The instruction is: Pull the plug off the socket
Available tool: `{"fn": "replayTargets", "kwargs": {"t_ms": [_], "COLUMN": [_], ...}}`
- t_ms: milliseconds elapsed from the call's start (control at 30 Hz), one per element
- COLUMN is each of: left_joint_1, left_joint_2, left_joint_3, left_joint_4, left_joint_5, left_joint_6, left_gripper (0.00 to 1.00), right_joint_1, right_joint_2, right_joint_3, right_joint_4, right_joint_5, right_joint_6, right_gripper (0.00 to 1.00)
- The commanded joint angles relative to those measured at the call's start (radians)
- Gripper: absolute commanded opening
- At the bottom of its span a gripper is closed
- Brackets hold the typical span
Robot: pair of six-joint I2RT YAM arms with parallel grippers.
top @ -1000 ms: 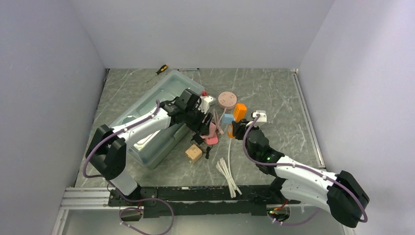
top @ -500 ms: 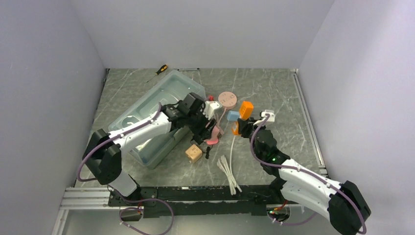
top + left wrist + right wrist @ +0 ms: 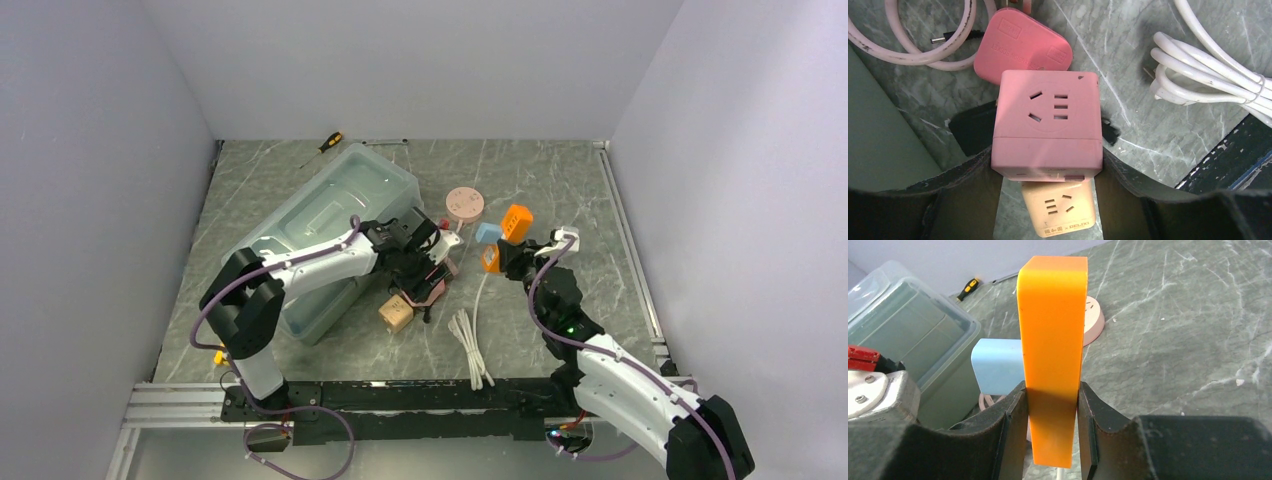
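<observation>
My left gripper is shut on a pink cube socket, held just above the table. A pink plug with a pink cable lies against the cube's far side; I cannot tell if it is plugged in. In the top view the left gripper is beside the bin. My right gripper is shut on an upright orange block. A light blue block sits against its left side. In the top view the right gripper holds the orange block at mid table.
A tan cube socket lies under the left gripper. A coiled white cable runs toward the near edge. A clear plastic bin stands at the left. A pink round disc and a screwdriver lie farther back.
My right gripper has carried the orange block, with the blue block, to the right and farther back. My left gripper has moved lower and nearer with the pink cube. The white cable followed.
</observation>
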Motion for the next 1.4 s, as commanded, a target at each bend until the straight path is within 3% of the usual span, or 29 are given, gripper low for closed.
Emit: {"fn": "replayTargets", "kwargs": {"t_ms": [0,333,533,867,1033,1200,1367], "left_joint_1": [-0.001,0.000,0.000,0.011,0.131,0.160,0.163], "left_joint_2": [0.013,-0.021,-0.060,-0.247,-0.350,-0.476,-0.540], "left_joint_3": [0.059,0.052,0.042,0.018,0.026,-0.042,-0.151], "left_joint_4": [-0.003,0.006,0.025,0.129,0.188,0.299,0.371], "left_joint_5": [-0.023,-0.066,-0.048,0.026,0.148,0.170,0.188], "left_joint_6": [-0.017,-0.017,-0.013,-0.016,-0.104,-0.099,-0.077], "left_gripper": [0.23,0.80,0.99,1.00,1.00,1.00,1.00], "right_joint_1": [-0.006,-0.005,-0.005,-0.004,0.012,0.095,0.208], "right_joint_2": [0.005,0.002,0.007,-0.007,-0.033,-0.004,0.043], "right_joint_3": [0.009,0.007,0.005,0.042,0.112,0.211,0.288], "right_joint_4": [0.108,0.111,0.118,0.088,0.032,-0.057,-0.143], "right_joint_5": [-0.036,-0.041,-0.048,-0.083,-0.205,-0.286,-0.214], "right_joint_6": [0.022,0.022,0.020,-0.029,-0.071,-0.106,-0.086], "right_gripper": [0.00,0.00,0.00,0.00,0.00,0.00,0.00]}}
